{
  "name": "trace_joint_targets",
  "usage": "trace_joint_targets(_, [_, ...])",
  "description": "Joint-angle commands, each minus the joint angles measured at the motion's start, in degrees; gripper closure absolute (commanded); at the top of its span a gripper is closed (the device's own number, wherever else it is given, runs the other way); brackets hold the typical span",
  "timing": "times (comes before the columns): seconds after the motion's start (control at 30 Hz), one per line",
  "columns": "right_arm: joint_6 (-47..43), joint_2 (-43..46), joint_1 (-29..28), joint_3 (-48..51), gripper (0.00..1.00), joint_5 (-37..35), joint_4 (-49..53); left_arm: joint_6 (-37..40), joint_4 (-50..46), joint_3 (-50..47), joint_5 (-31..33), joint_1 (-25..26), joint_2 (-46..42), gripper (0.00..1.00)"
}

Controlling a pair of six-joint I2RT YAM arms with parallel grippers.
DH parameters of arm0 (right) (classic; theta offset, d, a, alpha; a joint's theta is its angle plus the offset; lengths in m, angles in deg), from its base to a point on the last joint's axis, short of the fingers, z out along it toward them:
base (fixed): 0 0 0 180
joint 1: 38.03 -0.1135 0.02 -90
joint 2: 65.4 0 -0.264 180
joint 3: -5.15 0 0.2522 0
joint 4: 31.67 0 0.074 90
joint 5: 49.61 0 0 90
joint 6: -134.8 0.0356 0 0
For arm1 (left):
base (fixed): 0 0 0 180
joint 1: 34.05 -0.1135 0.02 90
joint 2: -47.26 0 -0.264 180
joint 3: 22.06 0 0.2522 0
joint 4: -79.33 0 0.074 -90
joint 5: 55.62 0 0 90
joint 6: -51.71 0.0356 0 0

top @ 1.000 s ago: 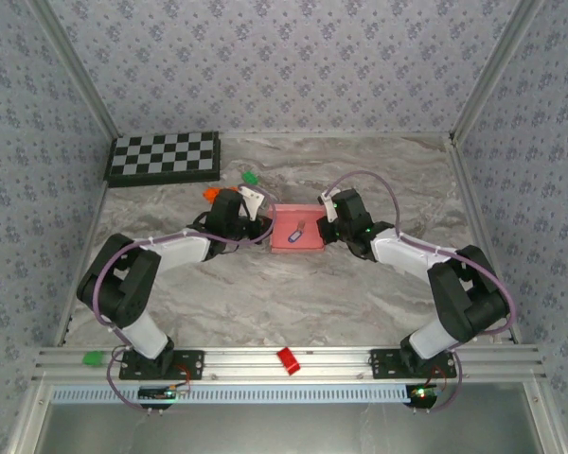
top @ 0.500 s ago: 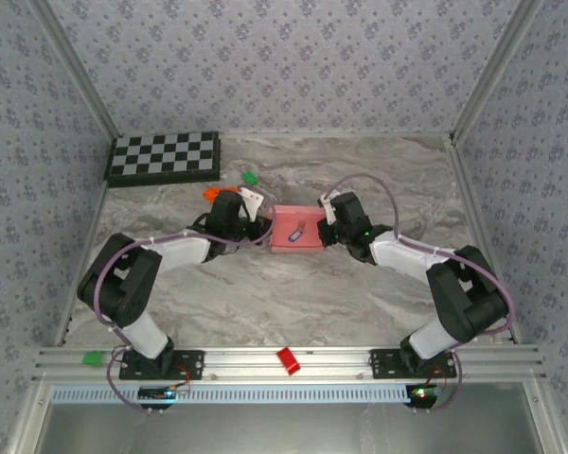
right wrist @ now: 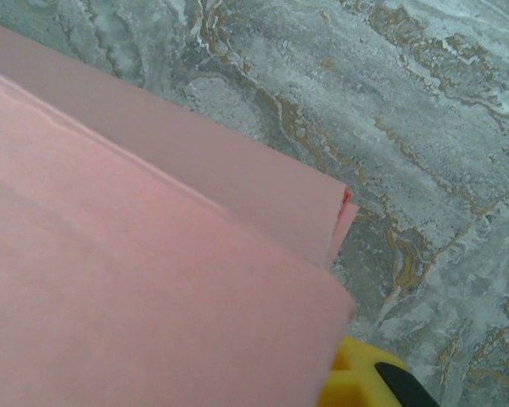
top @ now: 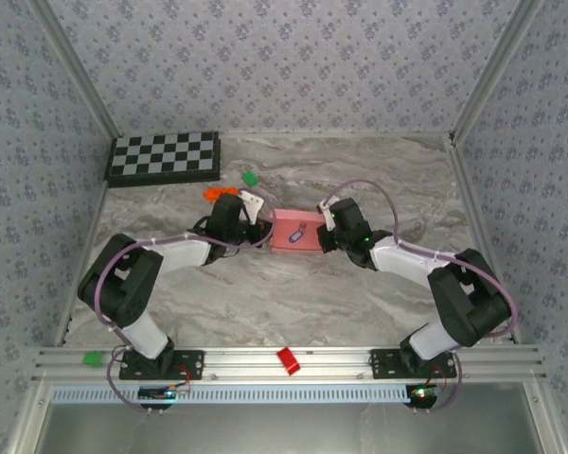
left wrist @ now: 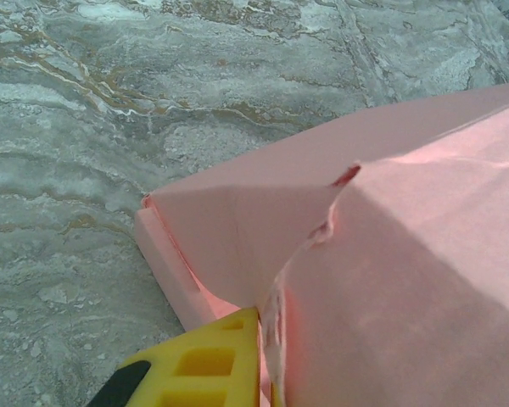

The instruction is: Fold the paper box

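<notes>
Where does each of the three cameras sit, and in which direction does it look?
Top external: above and behind the robot, facing down and forward over the marble table; left arm and right arm show, left pincer and right pincer at the paper box's ends.
Left wrist: on that wrist, close to the box's folded end; one yellow finger shows.
Right wrist: on that wrist, close over the box's flat card; one yellow finger shows.
All three share the pink box and the marble.

The left arm [top: 170, 253] and right arm [top: 412, 255] reach inward, elbows bent outward, wrists low. The left gripper [top: 263, 233] and right gripper [top: 324, 236] face each other, each clamped on 1 end of the paper box [top: 284, 240]. Each wrist view shows 1 yellow finger [left wrist: 205, 366].
</notes>
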Motion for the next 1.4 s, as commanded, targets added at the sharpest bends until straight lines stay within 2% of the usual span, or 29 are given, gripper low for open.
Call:
trace_joint_targets(0.0, [1.39, 0.38, -0.93, 1.72, 0.89, 0.56, 2.16, -0.53, 0.71, -0.79, -1.67, 0.79, 0.64, 0.91])
trace_joint_targets(0.57, [3.07, -0.34, -1.43, 3.08, 0.9, -0.16, 1.45, -0.35, 0.8, -4.3, -2.9, 0.91, -1.6, 0.9])
trace_joint_targets(0.97, [3.07, -0.53, -1.44, 3.16, 0.9, -0.52, 1.22, 2.98, -6.9, -6.18, 0.47, 0.95, -17.49, 0.88])
trace_joint_targets(1.1, [3.07, -0.82, -1.43, 3.0, 0.9, -0.57, 0.97, 3.31, -6.27, -6.61, 2.85, 0.95, -22.39, 0.88])
trace_joint_targets(1.23, [3.07, -1.04, -1.39, 2.68, 0.9, -0.4, 0.94, 1.84, -8.3, -3.24, 8.68, 0.91, -22.93, 0.84])
trace_joint_targets(1.37, [2.98, -1.15, -1.4, 2.38, 0.9, -0.19, 0.97, 0.0, -15.82, 6.34, 10.47, 0.94, -16.5, 0.84])
